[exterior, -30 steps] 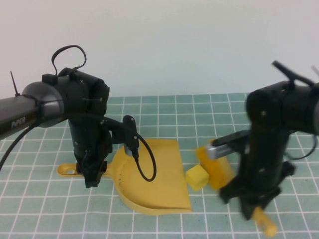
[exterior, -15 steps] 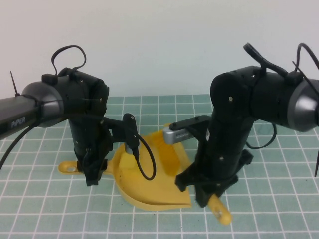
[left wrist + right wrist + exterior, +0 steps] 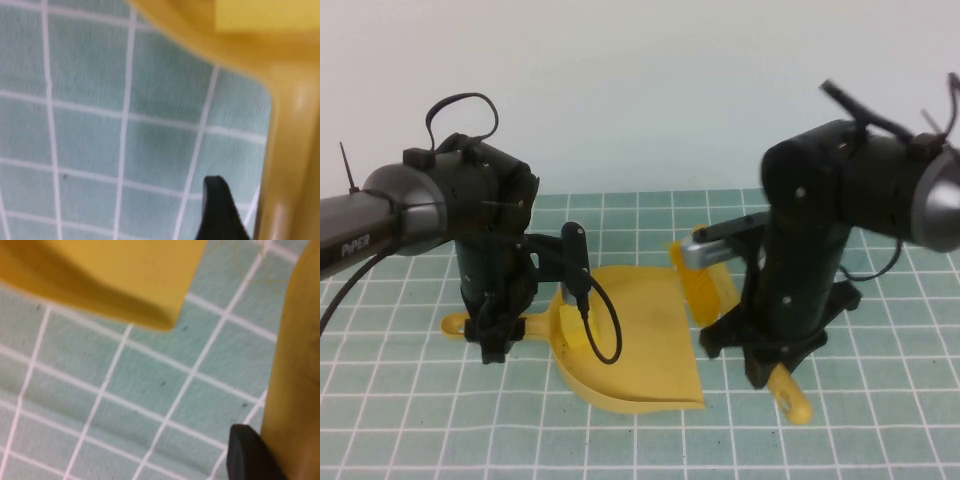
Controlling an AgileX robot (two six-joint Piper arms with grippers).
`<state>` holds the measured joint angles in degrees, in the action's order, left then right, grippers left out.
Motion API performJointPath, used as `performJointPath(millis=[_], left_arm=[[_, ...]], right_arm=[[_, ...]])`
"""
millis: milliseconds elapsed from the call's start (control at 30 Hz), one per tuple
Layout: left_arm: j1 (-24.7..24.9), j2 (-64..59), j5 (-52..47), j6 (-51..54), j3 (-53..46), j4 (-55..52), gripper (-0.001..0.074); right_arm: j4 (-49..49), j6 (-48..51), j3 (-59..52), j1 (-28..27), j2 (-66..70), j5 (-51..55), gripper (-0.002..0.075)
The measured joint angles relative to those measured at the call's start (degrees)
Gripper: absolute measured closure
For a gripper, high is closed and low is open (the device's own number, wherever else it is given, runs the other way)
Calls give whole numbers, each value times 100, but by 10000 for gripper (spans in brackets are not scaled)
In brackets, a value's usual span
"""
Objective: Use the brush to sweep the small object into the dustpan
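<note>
Left gripper [image 3: 492, 345] fingers grip the dustpan [image 3: 640, 345] handle; right gripper [image 3: 772, 372] fingers grip the brush [image 3: 705, 285]. Keep the pan flat while sweeping the small object [image 3: 572, 340] deeper.

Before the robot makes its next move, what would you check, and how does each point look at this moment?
1. Left gripper on the dustpan handle: ok.
2. Right gripper on the brush handle: ok.
3. Small yellow block inside the dustpan, near its back wall: ok.
4. Brush head at the pan's open edge: ok.
5. Jaws of either gripper, open or shut: cannot tell.
6. Green grid mat free of other yellow pieces: ok.
</note>
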<state>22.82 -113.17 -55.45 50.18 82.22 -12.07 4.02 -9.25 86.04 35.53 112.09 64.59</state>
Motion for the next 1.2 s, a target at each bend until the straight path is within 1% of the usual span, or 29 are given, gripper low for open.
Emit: performJointPath(millis=[100,233,300,367,433,533,633,700,767,833,900,1000,1100,1200], left_arm=[[0,23,-46,-120,0,-170,337],[0,185,-198,-340,0,-311,336],[0,371,-269,-524,0,-465,346],[0,556,-281,-676,0,-615,372],[0,757,-306,-751,0,-630,412],[0,1114,-328,-969,0,-639,510],[0,1520,-286,-1214,0,-643,653],[0,1842,-152,-1691,0,-664,701],[-57,2096,-6,-2351,0,-597,720],[-203,2349,154,-2898,0,-311,728],[-465,2642,296,-3275,0,245,732],[-924,3068,447,-3320,-12,1207,735],[-1432,3425,617,-3340,-12,2154,735],[-1946,3690,813,-3326,-12,2811,735]], right_arm=[[216,19,0,-342,0,-75,552],[695,331,0,-798,23,-97,552],[883,449,0,-955,76,-101,552],[974,529,0,-1035,184,-101,552],[1041,628,0,-1051,341,-91,552],[1150,707,0,-1051,589,-91,552],[1166,714,0,-1051,732,-166,552],[1166,714,3,-1066,783,-190,552],[1166,714,25,-1074,851,-202,552],[1166,702,48,-1074,923,-202,552],[1166,679,48,-1074,979,-202,552],[1166,679,48,-1074,1078,-202,544],[1190,749,48,-1074,1160,-98,510],[1216,758,48,-1064,1158,-32,433]])
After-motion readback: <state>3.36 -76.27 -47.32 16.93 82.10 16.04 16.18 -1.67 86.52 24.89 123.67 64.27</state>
